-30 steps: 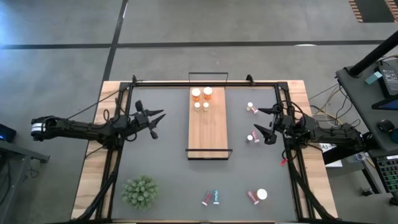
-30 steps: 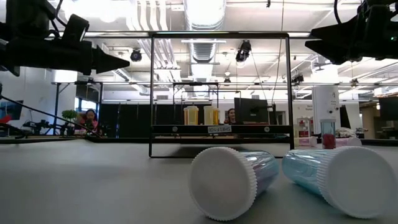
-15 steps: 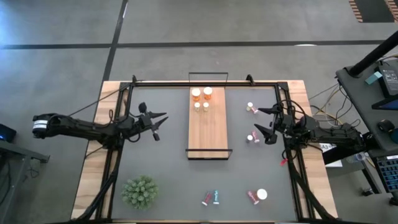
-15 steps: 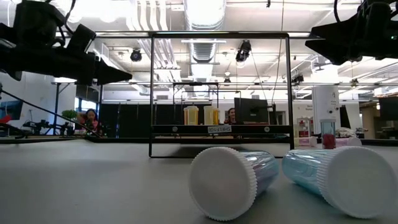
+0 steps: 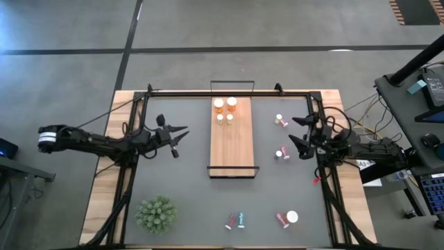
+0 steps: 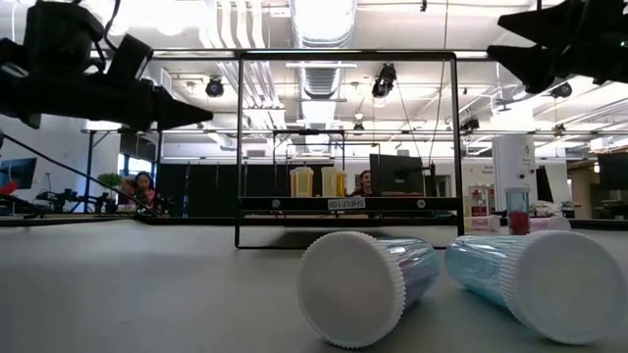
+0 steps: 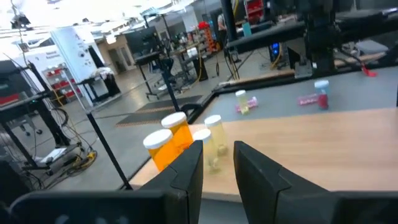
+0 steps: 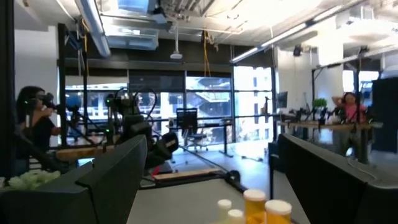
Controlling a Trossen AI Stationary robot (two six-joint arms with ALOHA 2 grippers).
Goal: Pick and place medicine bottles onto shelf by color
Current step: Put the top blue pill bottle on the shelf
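Note:
The shelf (image 5: pixel 234 142) is a long light-wood board in the middle of the table. Two orange bottles (image 5: pixel 225 103) and two slim white ones (image 5: pixel 225 119) stand at its far end; they also show in the left wrist view (image 7: pixel 168 140). Two pink bottles (image 5: pixel 279 119) (image 5: pixel 282 153) lie on the table to the right of the shelf. Several more bottles (image 5: pixel 241 220) (image 5: pixel 287 218) lie near the near edge. My left gripper (image 5: pixel 184 132) hovers left of the shelf, fingers a little apart, empty. My right gripper (image 5: pixel 291 130) hovers right of the shelf between the two pink bottles, wide open, empty.
A green spiky plant (image 5: pixel 156 212) stands at the near left. Two bottles (image 6: pixel 368 284) (image 6: pixel 535 279) lie on their sides close to the low camera. The shelf's black wire frames (image 5: pixel 232 85) rise at its short ends. People sit in the room beyond the table.
My left gripper has moved a little toward the shelf and slightly down. My right gripper has risen a little. No bottle has moved.

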